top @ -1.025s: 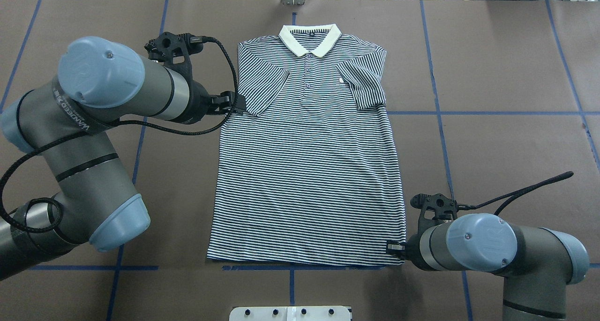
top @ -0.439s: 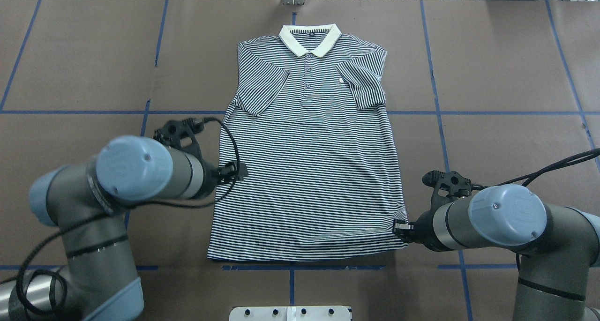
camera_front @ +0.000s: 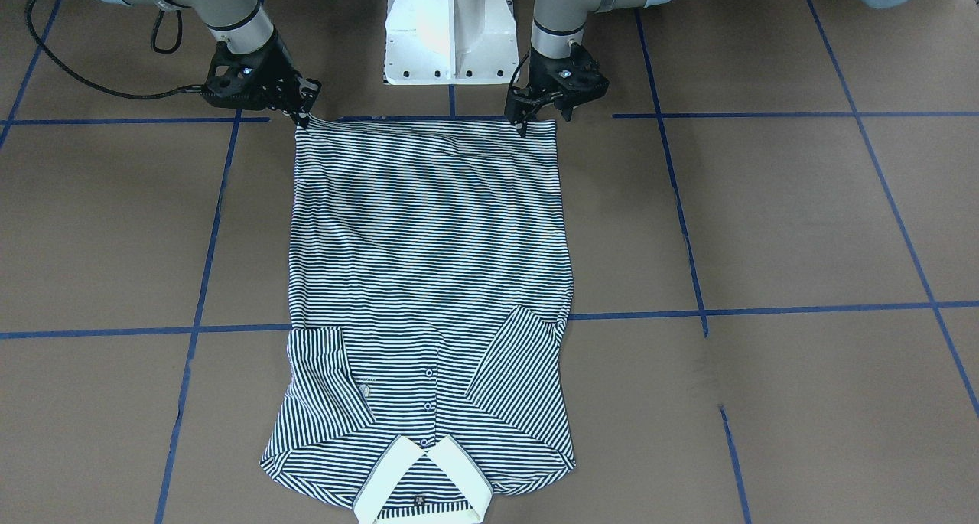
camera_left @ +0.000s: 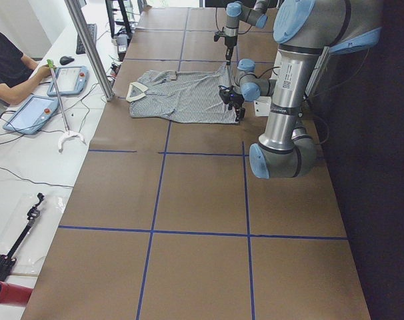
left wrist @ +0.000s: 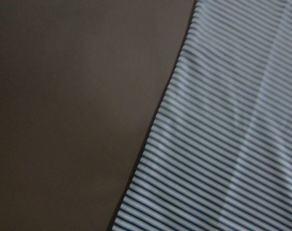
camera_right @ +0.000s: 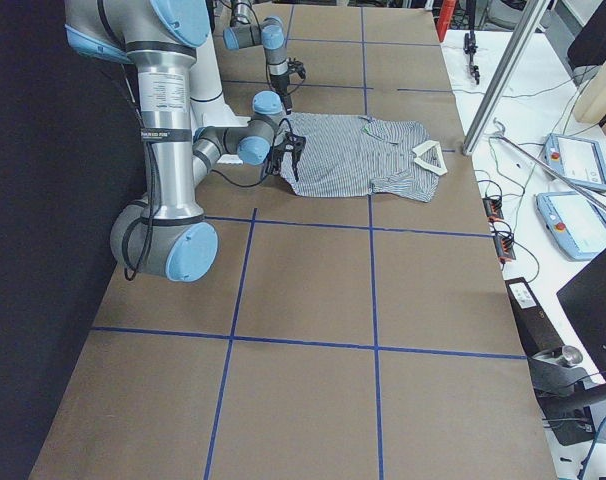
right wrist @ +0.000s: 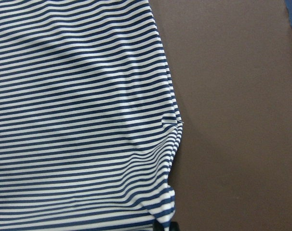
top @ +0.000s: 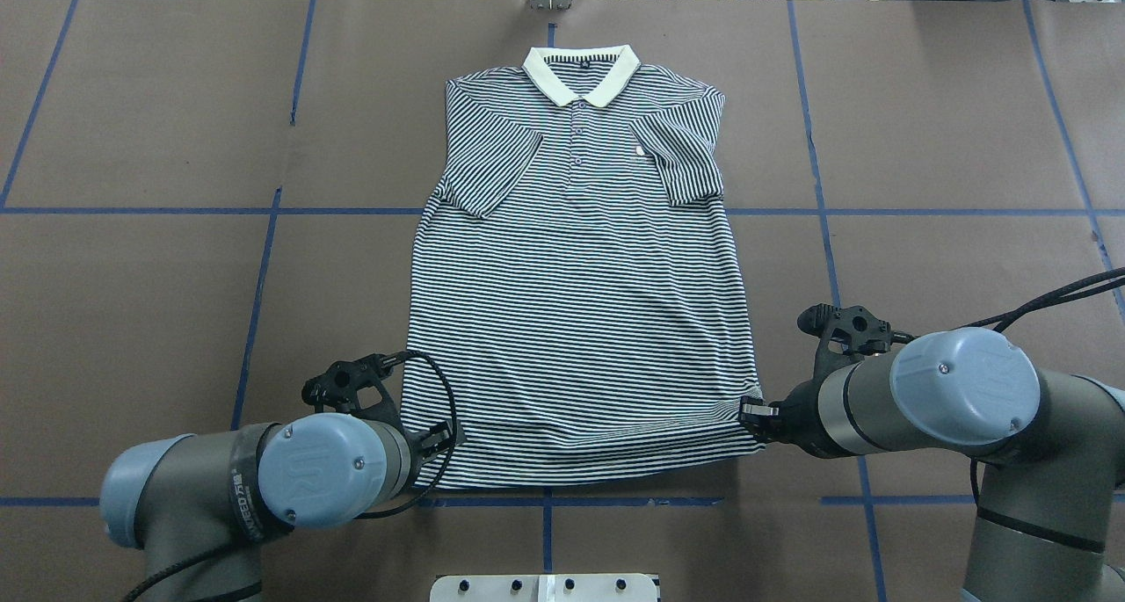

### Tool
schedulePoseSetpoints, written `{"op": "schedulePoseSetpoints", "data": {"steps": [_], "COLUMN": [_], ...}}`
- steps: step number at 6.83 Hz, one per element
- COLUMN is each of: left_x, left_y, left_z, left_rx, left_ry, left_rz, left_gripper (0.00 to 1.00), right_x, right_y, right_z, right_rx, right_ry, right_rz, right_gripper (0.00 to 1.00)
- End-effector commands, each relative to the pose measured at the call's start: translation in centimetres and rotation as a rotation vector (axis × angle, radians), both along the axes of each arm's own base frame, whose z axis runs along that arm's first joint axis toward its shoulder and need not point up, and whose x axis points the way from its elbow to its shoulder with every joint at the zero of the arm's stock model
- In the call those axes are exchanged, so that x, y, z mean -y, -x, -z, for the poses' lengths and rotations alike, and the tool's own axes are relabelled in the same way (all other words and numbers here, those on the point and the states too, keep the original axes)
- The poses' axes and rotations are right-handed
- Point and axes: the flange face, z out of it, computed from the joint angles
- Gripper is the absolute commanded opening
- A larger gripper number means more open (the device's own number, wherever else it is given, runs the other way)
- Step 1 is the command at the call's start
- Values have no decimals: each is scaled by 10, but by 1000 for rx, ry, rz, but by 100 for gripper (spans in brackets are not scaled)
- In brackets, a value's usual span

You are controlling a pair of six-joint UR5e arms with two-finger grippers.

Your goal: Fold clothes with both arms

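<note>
The striped polo shirt (top: pixel 571 321) lies flat, front up, on the brown table. Its collar is at the far side and both sleeves are folded in over the chest. My left gripper (top: pixel 446 435) hovers open over the near left hem corner, seen at the right in the front-facing view (camera_front: pixel 528 122). The left wrist view shows only the shirt's edge (left wrist: pixel 232 144), with no finger on it. My right gripper (top: pixel 749 411) is shut on the near right hem corner (camera_front: pixel 304 115). There the cloth (right wrist: pixel 78 120) bunches into a fingertip (right wrist: pixel 167 225).
The white pedestal base (camera_front: pixel 447 27) stands just behind the hem, between the arms. Blue tape lines cross the brown table cover (top: pixel 949 127). A metal post (camera_left: pixel 89 47) and a side desk with tablets and a seated person (camera_left: pixel 9 67) lie beyond the table's far edge.
My left arm swept from the folded left sleeve down the shirt's left edge to the hem corner. My right gripper shifted slightly farther from the robot, drawing the right hem corner with it.
</note>
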Motion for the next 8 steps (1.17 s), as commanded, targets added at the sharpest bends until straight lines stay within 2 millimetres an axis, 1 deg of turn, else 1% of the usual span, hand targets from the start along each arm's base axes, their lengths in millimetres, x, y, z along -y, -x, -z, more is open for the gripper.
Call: {"op": "schedulePoseSetpoints", "data": {"steps": [1, 2, 4, 7, 8], "left_x": [-12, -10, -11, -13, -14], "left_y": [-5, -3, -9, -13, -15], "left_z": [-3, -6, -10, -12, -13], "left_rx": [23, 29, 41, 45, 48], "left_ry": [13, 11, 8, 7, 7], "left_rz": [6, 11, 4, 1, -1], "left_gripper": [99, 98, 98, 97, 94], "right_x": [3, 5, 8, 10, 10], "right_y": [-6, -7, -9, -11, -11], "right_z": [6, 5, 6, 5, 5], "right_rx": [12, 11, 13, 11, 11], "right_ry": [-3, -4, -5, -5, -5], "right_rz": [-9, -13, -19, -23, -23], "right_gripper": [0, 0, 0, 0, 0]}}
